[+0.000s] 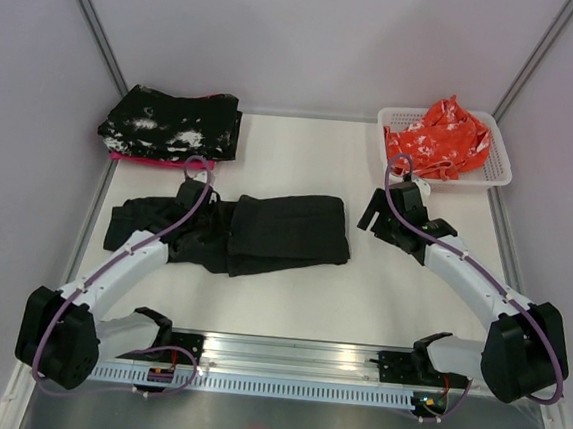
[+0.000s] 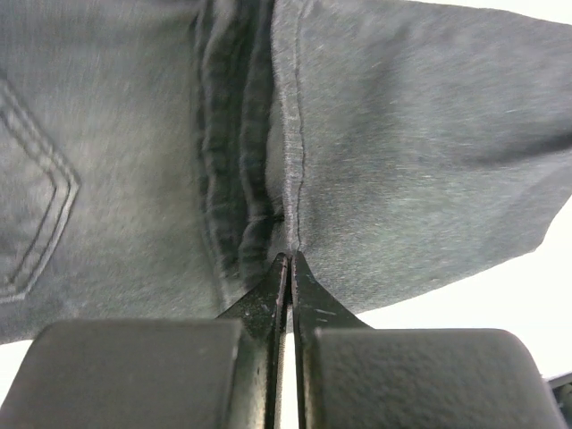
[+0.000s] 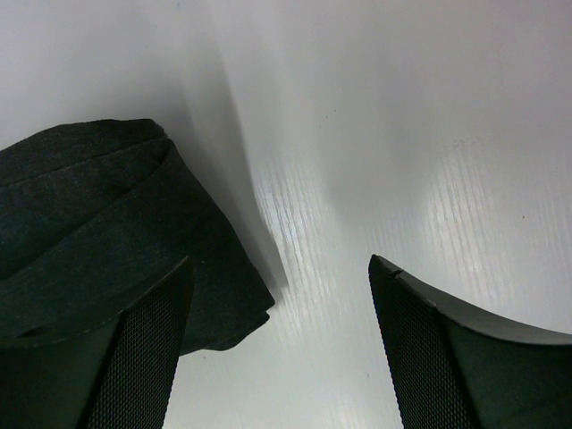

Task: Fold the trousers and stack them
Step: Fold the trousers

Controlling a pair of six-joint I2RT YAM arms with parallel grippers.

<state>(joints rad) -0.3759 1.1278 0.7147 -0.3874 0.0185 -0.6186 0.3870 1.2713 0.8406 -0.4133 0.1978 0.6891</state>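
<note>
Black cloth speckled with white [image 1: 172, 124] lies folded at the back left of the desk [image 1: 289, 305]. Nearer, the left tool [image 1: 192, 194] sits low over the left part of the trousers [image 1: 275, 232], its jaws pressed together and pinching a raised seam [image 2: 293, 192] of the dark cloth. The trousers lie across the middle of the desk, rumpled at the left and doubled into a flat block at the right. Just beside that block's right edge hangs the right tool [image 3: 279, 265], jaws spread wide and gripping nothing. At the back right, a white basket [image 1: 497, 169] holds orange-red cloth [image 1: 440, 136].
</note>
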